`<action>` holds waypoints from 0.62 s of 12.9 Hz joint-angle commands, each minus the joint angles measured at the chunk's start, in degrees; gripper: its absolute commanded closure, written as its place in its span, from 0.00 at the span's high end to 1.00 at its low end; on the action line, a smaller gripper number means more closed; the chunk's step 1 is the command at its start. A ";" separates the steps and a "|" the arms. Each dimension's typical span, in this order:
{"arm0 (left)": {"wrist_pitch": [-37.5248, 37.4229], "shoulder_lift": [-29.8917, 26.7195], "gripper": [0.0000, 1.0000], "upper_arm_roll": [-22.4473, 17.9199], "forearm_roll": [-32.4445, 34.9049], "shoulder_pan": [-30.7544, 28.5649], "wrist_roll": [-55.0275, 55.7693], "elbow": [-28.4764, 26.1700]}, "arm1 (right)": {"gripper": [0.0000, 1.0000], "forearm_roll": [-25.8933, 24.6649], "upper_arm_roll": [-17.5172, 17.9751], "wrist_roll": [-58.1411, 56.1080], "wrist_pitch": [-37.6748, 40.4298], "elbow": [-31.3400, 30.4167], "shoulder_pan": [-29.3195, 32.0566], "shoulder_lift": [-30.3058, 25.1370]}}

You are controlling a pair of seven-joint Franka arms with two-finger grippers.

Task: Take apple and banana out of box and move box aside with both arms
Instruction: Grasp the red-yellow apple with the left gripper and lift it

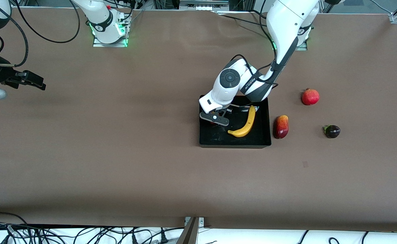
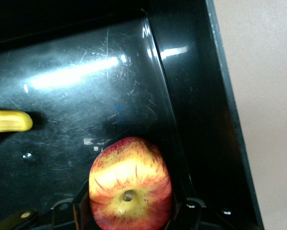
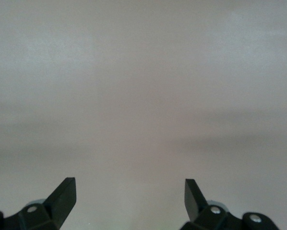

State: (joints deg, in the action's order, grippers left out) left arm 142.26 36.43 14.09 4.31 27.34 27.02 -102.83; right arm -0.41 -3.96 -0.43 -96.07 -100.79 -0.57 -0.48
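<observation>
A brown table [image 1: 117, 152] filled the front view. Just right of centre sat the box [image 1: 262, 135], a black, low-walled, open bin with a glossy, scratched floor. The left arm [image 1: 286, 30] came down from the upper right of the frame, and its left gripper [image 1: 214, 118] was low inside the box at the corner toward the right arm's end. In the left wrist view its fingers [image 2: 81, 206] were closing on both sides of the apple [image 2: 130, 191], a small round fruit, red streaked with yellow, its stem end facing the camera, close against the box wall. The banana [image 1: 245, 123], long, curved and plain yellow, lay in the box beside the gripper. Outside the box, toward the left arm's end, were a mango [image 1: 281, 126] just beside the wall, a pomegranate [image 1: 310, 97] higher in the frame, and a small dark fruit [image 1: 332, 131] farthest right. The right gripper [image 1: 32, 81] waited at the upper left edge of the frame over bare table, fingers spread apart
</observation>
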 commanded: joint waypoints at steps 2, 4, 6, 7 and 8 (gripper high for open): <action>0.04 0.49 0.00 -0.56 1.58 0.17 -0.74 0.79 | 1.00 0.59 0.80 0.34 0.71 0.15 0.92 -0.67; -1.97 -3.71 0.00 -0.56 0.88 -1.14 -0.48 0.35 | 1.00 0.59 0.80 0.34 0.71 0.15 0.92 -0.66; -9.69 -8.55 0.00 0.05 0.97 -3.95 -3.27 0.18 | 1.00 0.59 0.80 0.34 0.71 0.16 0.92 -0.67; -11.29 -10.74 0.00 0.32 0.79 -5.44 -8.51 0.00 | 1.00 0.59 0.80 0.34 0.71 0.24 0.92 -0.67; -13.39 -13.12 0.00 0.41 0.79 -7.37 -11.61 -0.87 | 1.00 0.59 0.80 0.34 0.71 0.16 0.92 -0.67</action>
State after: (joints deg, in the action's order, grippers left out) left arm 132.89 29.10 13.74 4.31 23.14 21.00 -101.34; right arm -0.41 -3.96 -0.43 -96.07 -100.78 -0.56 -0.48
